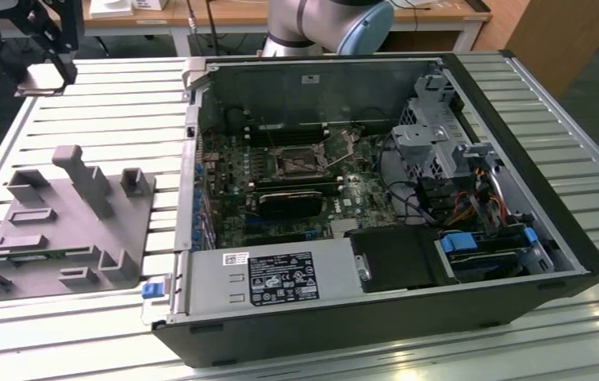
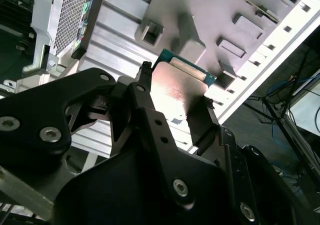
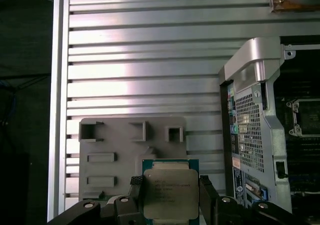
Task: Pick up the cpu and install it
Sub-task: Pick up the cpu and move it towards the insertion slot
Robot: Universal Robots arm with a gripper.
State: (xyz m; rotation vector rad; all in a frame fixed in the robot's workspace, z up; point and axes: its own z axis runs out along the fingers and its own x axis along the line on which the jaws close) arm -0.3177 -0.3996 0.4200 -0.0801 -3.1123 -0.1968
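The cpu (image 3: pixel 170 191), a flat square chip with a silver top and thin green edge, is held in the air between my gripper's (image 3: pixel 170 197) two black fingers (image 3: pixel 136 190). The second wrist view shows the cpu's (image 2: pixel 177 85) shiny face from the other side, with the gripper (image 2: pixel 175 102) shut on its edges. In the exterior view the gripper (image 1: pixel 47 70) hangs with the cpu (image 1: pixel 41 81) above the table's far corner, at the exterior view's left. It is above and beyond the grey fixture (image 1: pixel 61 222). The motherboard socket (image 1: pixel 301 163) lies inside the open computer case (image 1: pixel 553 206).
The grey fixture (image 3: pixel 132 150) with upright posts rests on the slatted metal table (image 3: pixel 145 55), beside the case's metal wall (image 3: pixel 250 130). Inside the case are a power supply (image 1: pixel 267 278), a drive cage (image 1: pixel 426 127) and cables (image 1: pixel 479 198). The arm's base (image 1: pixel 331 24) stands behind the case.
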